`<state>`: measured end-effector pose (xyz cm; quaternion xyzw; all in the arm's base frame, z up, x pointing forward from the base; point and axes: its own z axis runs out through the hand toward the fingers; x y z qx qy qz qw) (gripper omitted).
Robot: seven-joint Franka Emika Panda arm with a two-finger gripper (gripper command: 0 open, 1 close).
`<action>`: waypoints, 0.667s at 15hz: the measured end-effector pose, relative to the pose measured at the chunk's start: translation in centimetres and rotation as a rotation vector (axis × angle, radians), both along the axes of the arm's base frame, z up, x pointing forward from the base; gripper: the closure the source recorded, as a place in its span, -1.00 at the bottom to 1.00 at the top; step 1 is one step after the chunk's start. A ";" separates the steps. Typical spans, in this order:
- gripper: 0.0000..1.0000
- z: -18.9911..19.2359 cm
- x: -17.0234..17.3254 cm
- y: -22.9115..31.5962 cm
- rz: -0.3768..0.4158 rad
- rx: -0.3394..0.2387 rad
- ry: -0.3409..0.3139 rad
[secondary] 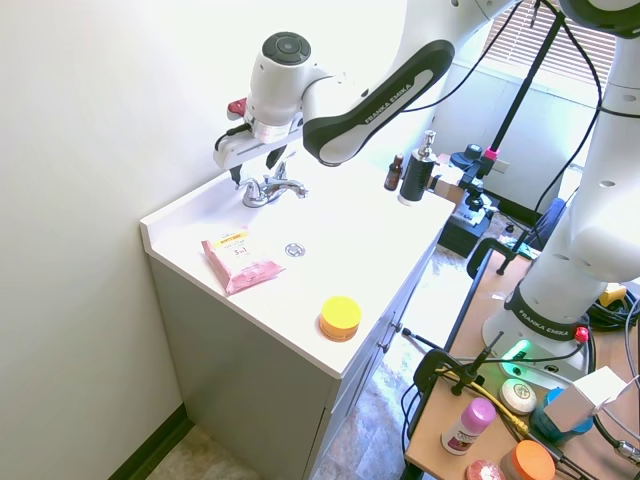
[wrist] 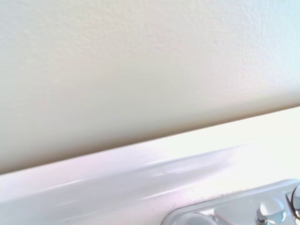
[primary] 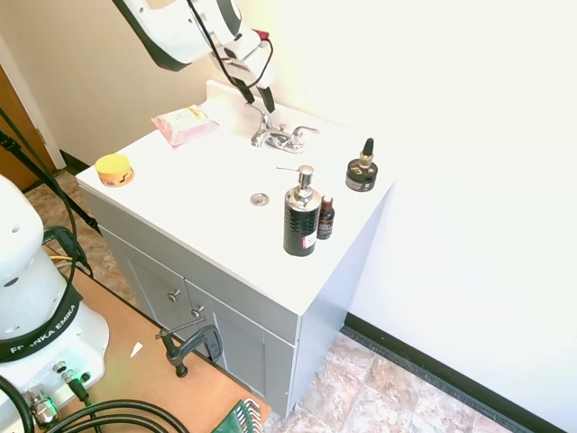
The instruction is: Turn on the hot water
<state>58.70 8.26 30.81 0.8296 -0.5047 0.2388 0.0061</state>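
The chrome faucet stands at the back of the white vanity top, with two slim lever handles and a short spout. No hot water is running from the spout. My gripper hangs open just above the faucet, over the lever nearer the pink pack, its dark fingers apart and holding nothing. The wrist view shows the wall, the backsplash and only the edge of the faucet base.
On the vanity top lie a pink wipes pack, a yellow jar, a black pump bottle, a small brown bottle and a dark jar with a dropper bottle on it. The drain is mid-counter. The wall is close behind the faucet.
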 end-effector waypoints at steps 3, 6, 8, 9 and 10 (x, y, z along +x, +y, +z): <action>-1.00 -0.8 -0.3 -0.7 -0.032 0.029 0.114; -1.00 -1.6 -1.3 -0.9 -0.035 0.042 0.258; -1.00 -0.9 -1.8 -0.9 -0.043 0.023 0.295; -1.00 -0.4 -1.9 -1.4 -0.054 0.015 0.298; -1.00 -0.4 -2.0 -2.0 -0.063 0.019 0.304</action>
